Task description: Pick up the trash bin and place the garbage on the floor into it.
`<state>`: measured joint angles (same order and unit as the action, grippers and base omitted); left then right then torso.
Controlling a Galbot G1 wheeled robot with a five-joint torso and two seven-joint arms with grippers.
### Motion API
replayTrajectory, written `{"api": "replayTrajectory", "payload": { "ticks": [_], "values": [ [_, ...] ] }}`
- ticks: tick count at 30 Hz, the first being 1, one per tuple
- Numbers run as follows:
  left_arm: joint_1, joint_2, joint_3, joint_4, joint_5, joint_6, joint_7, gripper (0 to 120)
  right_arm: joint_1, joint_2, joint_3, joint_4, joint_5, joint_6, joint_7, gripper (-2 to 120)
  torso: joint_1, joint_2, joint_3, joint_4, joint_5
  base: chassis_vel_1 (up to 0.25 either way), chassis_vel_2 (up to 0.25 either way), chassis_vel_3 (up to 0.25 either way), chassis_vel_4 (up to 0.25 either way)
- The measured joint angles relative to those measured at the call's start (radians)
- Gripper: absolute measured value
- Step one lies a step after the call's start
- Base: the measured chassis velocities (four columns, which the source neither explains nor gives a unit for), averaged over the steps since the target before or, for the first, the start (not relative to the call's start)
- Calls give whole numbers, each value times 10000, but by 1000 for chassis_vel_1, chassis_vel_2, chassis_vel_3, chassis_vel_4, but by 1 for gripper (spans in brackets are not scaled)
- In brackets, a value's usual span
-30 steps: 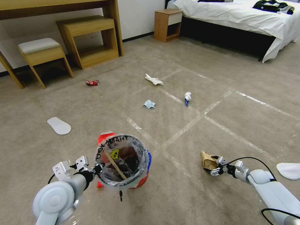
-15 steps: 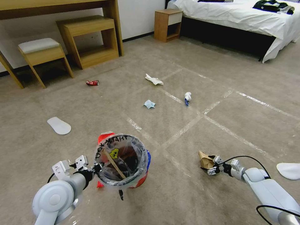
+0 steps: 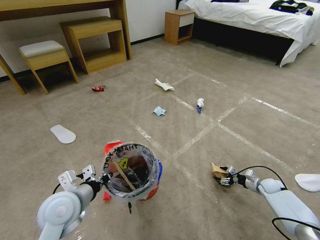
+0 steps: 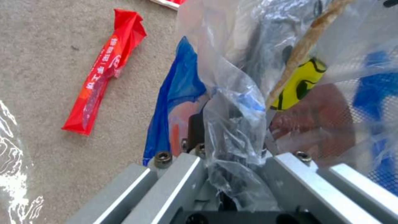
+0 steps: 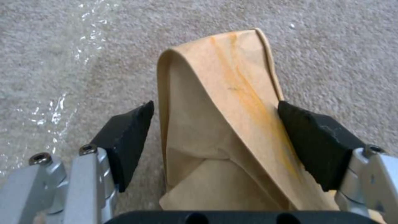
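The left arm reaches forward from the lower left of the head view, its wrist turned inward so that the left gripper [image 3: 101, 181] meets the near-left edge of the trash bin [image 3: 151, 190], which sits on the floor [image 3: 206, 140] close in front of the robot. In the left wrist view the fingers are clamped together on the clear plastic bag [image 4: 232, 124] that lines the bin, with bunched plastic squeezed between them. A thin wooden stick [image 3: 124, 176] leans inside the bin, crossing the yellow smiley printed on the bag. A red wrapper [image 4: 101, 76] lies flat on the carpet just beside the bin on its left. The right arm stretches low from the lower right corner, forearm angled toward the middle of the floor, a black cable looping over its wrist. The right gripper [image 3: 226, 180] is down at the crumpled brown paper bag [image 3: 217, 170], which lies to the right of the bin and well apart from it. In the right wrist view its black pads [image 5: 319, 143] stand apart on either side of the bag; one pad touches the bag's edge and the other is just clear of it. Farther off on the carpet lie a pale blue mask [image 3: 159, 111], a white-blue wad [image 3: 200, 103], a white crumpled paper [image 3: 164, 85] and a crushed red can [image 3: 98, 88], all well apart from both grippers.
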<state>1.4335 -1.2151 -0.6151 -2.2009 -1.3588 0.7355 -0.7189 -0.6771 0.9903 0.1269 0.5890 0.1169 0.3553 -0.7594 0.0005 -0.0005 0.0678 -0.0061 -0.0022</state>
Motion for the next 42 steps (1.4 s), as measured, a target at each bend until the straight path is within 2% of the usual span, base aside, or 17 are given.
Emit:
{"api": "replayTrajectory", "payload": {
  "ticks": [6, 8, 10, 12, 14, 16, 18, 20, 22, 25, 42],
  "values": [
    [-4, -5, 27, -8, 65, 0, 57, 0, 40, 54, -62, -6, 11, 3, -23, 74, 0, 0, 0, -1, 0, 0, 0, 0, 0],
    [-14, -4, 28, 0, 102, 0, 88, 0, 87, 76, -111, -3, 26, 3, -65, 63, 0, 0, 0, -1, 0, 0, 0, 0, 0],
    [-21, -4, 29, 4, 108, 0, 93, 0, 97, 81, -119, -3, 37, 3, -78, 59, 0, 0, 0, 0, 0, 0, 0, 0, 0],
    [-40, 0, 42, 21, 141, 0, 110, 0, 131, 93, -141, 16, 83, 4, -133, 48, 0, 0, 0, 0, 0, 0, 0, 0, 0],
    [-43, 0, 44, 22, 145, 0, 112, 0, 131, 93, -149, 32, 93, 4, -144, 47, 0, 0, 0, 0, 0, 0, 0, 0, 0],
    [-50, 9, 48, 22, 162, 0, 125, 0, 132, 87, -179, 94, 127, 23, -180, 35, 0, 0, 0, -1, 0, 0, 0, 0, 0],
    [-50, 11, 48, 21, 169, 0, 126, 0, 136, 84, -187, 105, 134, 30, -189, 32, 0, 0, 0, -1, 0, 0, 0, 0, 0],
    [-50, 25, 40, 26, 216, 0, 142, 0, 174, 78, -214, 124, 161, 44, -208, 20, 0, 0, 0, 0, 0, 0, 0, 0, 0],
    [-50, 26, 37, 32, 229, 0, 151, 0, 190, 77, -222, 125, 168, 48, -208, 17, 0, 0, 0, -1, 0, 0, 0, 0, 0],
    [-57, 21, 36, 63, 262, 0, 173, 0, 260, 86, -293, 125, 258, 65, -104, 2, 0, 0, 0, -1, -1, 0, 0, 0, 0],
    [-159, 55, 52, 203, 308, 0, 184, 0, 447, 95, -479, 107, 503, 71, 203, 0, 0, 0, 0, -1, 1, 0, 0, 0, 0]
  ]
}}
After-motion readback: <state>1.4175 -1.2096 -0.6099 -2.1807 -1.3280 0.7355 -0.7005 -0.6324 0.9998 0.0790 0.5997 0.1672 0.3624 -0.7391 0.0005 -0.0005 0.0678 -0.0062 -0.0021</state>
